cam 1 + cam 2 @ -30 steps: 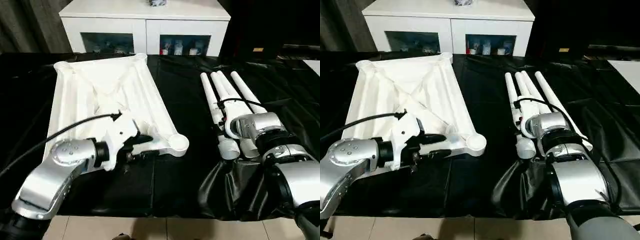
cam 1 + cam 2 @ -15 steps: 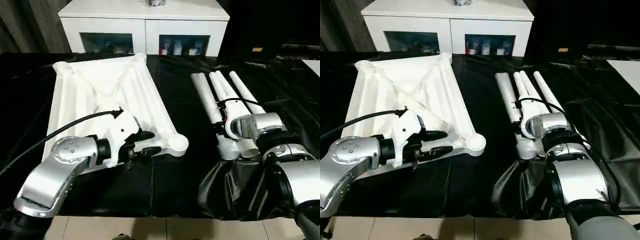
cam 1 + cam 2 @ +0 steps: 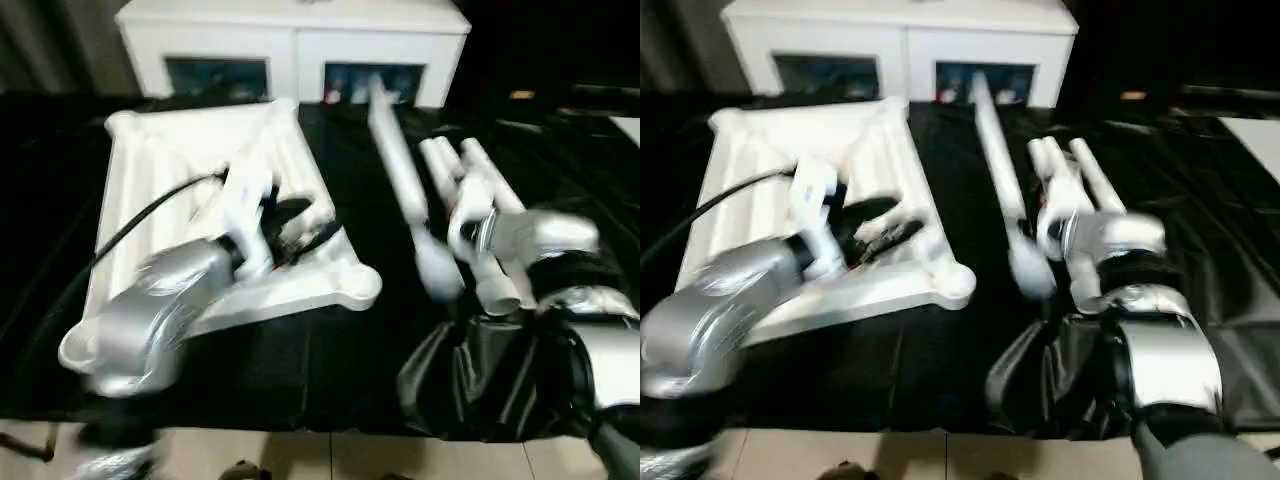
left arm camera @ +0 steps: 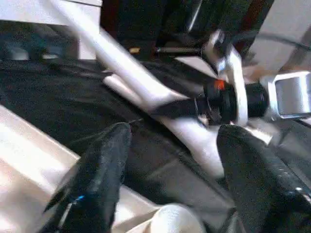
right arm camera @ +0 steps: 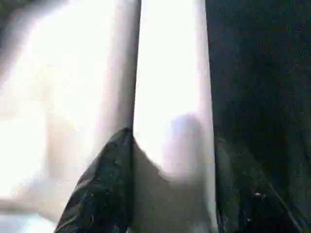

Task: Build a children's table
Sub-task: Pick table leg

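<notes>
So far no leg is in a socket, as far as I can judge: the tabletop lies ribbed side up on the left of the black sheet, and every leg remains to be fitted.

On the left, my left arm reaches over the tabletop's near half; my left gripper hangs above the ribs with its fingers apart and nothing between them.

In the middle, one leg is lifted at a slant between tabletop and pile (its far end points toward the cabinet).

On the right, my right gripper is clamped around that leg, forearm low over the sheet. The other legs lie just beside it.
</notes>
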Available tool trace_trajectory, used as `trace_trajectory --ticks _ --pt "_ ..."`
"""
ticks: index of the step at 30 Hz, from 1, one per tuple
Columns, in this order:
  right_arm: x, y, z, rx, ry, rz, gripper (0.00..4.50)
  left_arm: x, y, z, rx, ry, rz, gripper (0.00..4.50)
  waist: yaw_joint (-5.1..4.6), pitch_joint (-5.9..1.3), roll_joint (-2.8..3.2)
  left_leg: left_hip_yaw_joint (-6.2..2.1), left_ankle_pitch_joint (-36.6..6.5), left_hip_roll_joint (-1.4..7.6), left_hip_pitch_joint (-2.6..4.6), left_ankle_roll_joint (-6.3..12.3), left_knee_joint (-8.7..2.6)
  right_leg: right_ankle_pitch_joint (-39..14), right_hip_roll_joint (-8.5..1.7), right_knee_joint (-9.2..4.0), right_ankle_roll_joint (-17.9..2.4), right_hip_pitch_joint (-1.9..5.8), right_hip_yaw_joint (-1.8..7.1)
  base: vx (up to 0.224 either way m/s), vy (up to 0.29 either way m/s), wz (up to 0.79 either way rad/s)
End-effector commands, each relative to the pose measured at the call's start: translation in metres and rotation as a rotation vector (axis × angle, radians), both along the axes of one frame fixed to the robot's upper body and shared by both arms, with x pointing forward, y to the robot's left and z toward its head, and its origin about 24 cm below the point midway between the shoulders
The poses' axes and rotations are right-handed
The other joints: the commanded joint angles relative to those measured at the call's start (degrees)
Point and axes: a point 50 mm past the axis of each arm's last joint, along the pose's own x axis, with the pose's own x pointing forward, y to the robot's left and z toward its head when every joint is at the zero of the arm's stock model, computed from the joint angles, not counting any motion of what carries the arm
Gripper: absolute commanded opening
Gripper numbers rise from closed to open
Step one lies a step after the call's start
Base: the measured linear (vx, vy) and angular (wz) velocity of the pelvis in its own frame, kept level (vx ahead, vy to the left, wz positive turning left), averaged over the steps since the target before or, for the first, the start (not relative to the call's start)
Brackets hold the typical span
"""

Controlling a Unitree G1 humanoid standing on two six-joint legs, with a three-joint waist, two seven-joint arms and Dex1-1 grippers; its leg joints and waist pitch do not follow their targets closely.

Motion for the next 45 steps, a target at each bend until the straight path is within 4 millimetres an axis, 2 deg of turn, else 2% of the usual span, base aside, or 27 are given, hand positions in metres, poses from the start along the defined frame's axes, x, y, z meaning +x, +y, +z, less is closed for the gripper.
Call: trace_trajectory --ticks 1,2,3,4,5,6,7,8,10,11,13,14,15,17,18,24,25,27,31,32,35,37,39,41,45 --pt "-0.012 0.001 0.022 0.17 -0.164 0.109 1.82 0.005 -0.002 0.006 -0.109 0.069 0.019 3.56 0.89 -4.55 -1.21 -0.27 4.7 2.94 0.94 7.72 -2.82 15.0 -4.46 -2.69 -17.8 4.0 2.83 0.0 0.0 0.0" --pt "-0.021 0.003 0.027 0.234 -0.209 0.176 1.82 0.006 -0.008 0.009 -0.164 0.092 0.005 3.56 1.04 -4.72 -1.15 -0.51 5.3 3.26 1.17 7.73 -2.97 15.5 -4.36 -2.56 -17.9 3.87 2.72 0.0 0.0 0.0" --pt "-0.033 0.004 0.031 0.295 -0.244 0.248 1.82 0.007 -0.014 0.015 -0.225 0.099 -0.026 3.68 1.2 -4.74 -1.39 -0.48 5.5 3.32 1.35 7.87 -2.92 15.9 -4.29 -2.56 -18.0 3.81 2.66 0.0 0.0 0.0" --pt "-0.042 0.005 0.034 0.344 -0.262 0.303 1.82 0.008 -0.019 0.023 -0.273 0.099 -0.055 3.83 1.33 -4.78 -1.25 -0.79 5.8 3.49 1.24 8.1 -2.98 15.5 -4.51 -2.45 -18.1 3.76 2.58 0.0 0.0 0.0" --pt "-0.046 0.006 0.036 0.367 -0.269 0.33 1.82 0.008 -0.022 0.027 -0.299 0.099 -0.072 3.83 1.41 -4.69 -1.48 -0.62 5.7 3.36 1.33 8.15 -3.03 14.9 -4.39 -2.75 -18.1 3.74 2.57 0.0 0.0 0.0" --pt "-0.054 0.007 0.04 0.39 -0.297 0.373 1.82 0.01 -0.025 0.034 -0.33 0.098 -0.1 3.93 1.55 -4.59 -1.45 -0.73 5.0 3.42 1.29 7.67 -3.08 12.7 -4.56 -2.91 -18.4 3.66 2.55 0.0 0.0 0.0" --pt "-0.056 0.007 0.041 0.396 -0.304 0.384 1.82 0.011 -0.026 0.036 -0.336 0.097 -0.105 3.94 1.66 -4.59 -1.18 -0.7 4.3 3.38 1.35 7.2 -3.02 11.6 -4.63 -2.96 -18.3 3.59 2.57 0.0 0.0 0.0" --pt "-0.059 0.007 0.043 0.404 -0.315 0.402 1.82 0.014 -0.027 0.039 -0.348 0.098 -0.106 4.01 1.63 -4.5 -1.35 -0.71 3.5 3.42 1.41 6.83 -3.15 10.1 -4.63 -3.22 -18.1 3.56 2.57 0.0 0.0 0.0" --pt "-0.064 0.009 0.048 0.429 -0.341 0.436 1.82 0.017 -0.029 0.044 -0.354 0.1 -0.111 4.15 1.65 -4.14 -1.58 -0.7 0.4 3.28 1.39 4.9 -3.5 4.6 -4.75 -3.84 -16.7 3.65 2.62 0.0 0.0 0.0" --pt "-0.067 0.009 0.049 0.433 -0.349 0.449 1.81 0.018 -0.03 0.047 -0.367 0.1 -0.117 4.33 1.69 -4.02 -1.51 -0.7 -0.5 3.31 1.5 4.35 -3.62 2.8 -4.79 -4.07 -16.1 3.54 2.65 0.0 0.0 0.0" --pt "-0.07 0.009 0.05 0.436 -0.355 0.459 1.81 0.018 -0.031 0.05 -0.378 0.099 -0.123 4.42 1.6 -3.76 -1.49 -0.8 -3.0 3.35 1.62 2.41 -3.89 -1.9 -4.91 -4.66 -14.4 3.53 2.71 0.0 0.0 0.0" --pt "-0.073 0.011 0.051 0.429 -0.36 0.476 1.81 0.018 -0.032 0.054 -0.401 0.1 -0.131 4.47 1.54 -3.68 -1.3 -0.86 -3.4 3.36 1.57 1.94 -4.01 -2.8 -4.87 -4.75 -14.1 3.51 2.69 0.0 0.0 0.0" --pt "-0.077 0.013 0.052 0.421 -0.363 0.494 1.81 0.017 -0.034 0.06 -0.43 0.096 -0.149 4.5 1.55 -3.8 -1.42 -0.83 -3.6 3.33 1.69 1.04 -3.96 -3.1 -4.87 -4.8 -13.7 3.56 2.75 0.0 0.0 0.0" --pt "-0.08 0.015 0.053 0.406 -0.361 0.515 1.81 0.016 -0.035 0.064 -0.458 0.094 -0.163 4.5 1.51 -3.89 -1.67 -0.88 -2.8 3.17 1.52 0.88 -3.96 -2.3 -4.71 -4.73 -13.4 3.57 2.68 0.0 0.0 0.0" --pt "-0.082 0.017 0.053 0.38 -0.355 0.527 1.81 0.015 -0.036 0.067 -0.471 0.092 -0.179 4.5 1.63 -3.82 -1.58 -0.95 -2.9 3.16 1.43 0.81 -4.01 -3.2 -4.82 -4.87 -13.0 3.53 2.66 0.0 0.0 0.0" --pt "-0.081 0.021 0.048 0.251 -0.346 0.52 1.81 0.014 -0.038 0.068 -0.472 0.097 -0.171 4.5 1.56 -3.81 -1.96 -0.95 -1.9 3.15 1.27 0.62 -3.97 -3.6 -4.8 -4.91 -11.7 3.48 2.7 0.0 0.0 0.0" --pt "-0.081 0.029 0.041 0.113 -0.341 0.534 1.81 0.014 -0.038 0.063 -0.453 0.108 -0.154 4.5 1.66 -3.88 -1.82 -1.01 -1.6 3.25 1.26 0.48 -3.92 -3.4 -4.92 -4.89 -11.3 3.43 2.69 0.0 0.0 0.0" --pt "-0.083 0.035 0.039 0.062 -0.347 0.55 1.81 0.014 -0.039 0.059 -0.43 0.119 -0.135 4.5 1.44 -3.87 -2.04 -0.98 -1.2 3.11 1.15 0.46 -3.94 -2.5 -4.75 -4.82 -10.9 3.52 2.77 0.0 0.0 0.0" --pt "-0.082 0.044 0.043 0.003 -0.384 0.535 1.81 0.021 -0.039 0.046 -0.353 0.159 -0.013 4.5 1.29 -3.88 -1.92 -0.99 -0.6 3.18 1.18 1.28 -3.89 -0.7 -4.66 -4.67 -11.3 3.4 2.81 0.0 0.0 0.0" --pt "-0.082 0.045 0.043 -0.003 -0.386 0.534 1.81 0.021 -0.038 0.045 -0.353 0.162 -0.006 4.22 1.26 -3.89 -1.89 -1.01 -0.8 3.23 1.23 1.2 -3.92 -0.7 -4.7 -4.63 -11.4 3.4 2.82 0.0 0.0 0.0" --pt "-0.079 0.053 0.04 -0.155 -0.452 0.506 1.81 0.028 -0.032 0.038 -0.358 0.209 0.117 4.11 1.12 -3.79 -1.82 -0.98 -2.1 3.18 1.26 0.53 -3.95 -1.5 -4.71 -4.85 -11.6 3.36 2.82 0.0 0.0 0.0" --pt "-0.079 0.055 0.039 -0.171 -0.461 0.509 1.81 0.028 -0.032 0.038 -0.358 0.209 0.125 4.0 1.03 -3.82 -1.76 -1.09 -2.8 3.16 1.22 0.04 -4.0 -2.2 -4.71 -4.85 -11.2 3.48 2.84 0.0 0.0 0.0" --pt "-0.077 0.062 0.035 -0.257 -0.511 0.49 1.81 0.029 -0.03 0.038 -0.367 0.222 0.16 3.72 0.96 -3.79 -1.81 -1.12 -2.7 3.21 1.15 -0.14 -4.01 -2.0 -4.75 -4.81 -11.0 3.4 2.82 0.0 0.0 0.0" --pt "-0.074 0.066 0.033 -0.298 -0.541 0.459 1.81 0.03 -0.03 0.036 -0.363 0.235 0.176 3.55 0.8 -3.81 -1.38 -1.15 -2.5 3.15 1.17 -0.22 -3.97 -1.2 -4.72 -4.69 -11.3 3.34 2.82 0.0 0.0 0.0" --pt "-0.069 0.068 0.03 -0.363 -0.565 0.405 1.81 0.031 -0.029 0.032 -0.354 0.257 0.202 3.28 0.61 -3.83 -1.57 -1.09 -2.7 3.08 1.21 0.12 -3.94 -0.1 -4.55 -4.64 -11.6 3.36 2.86 0.0 0.0 0.0"
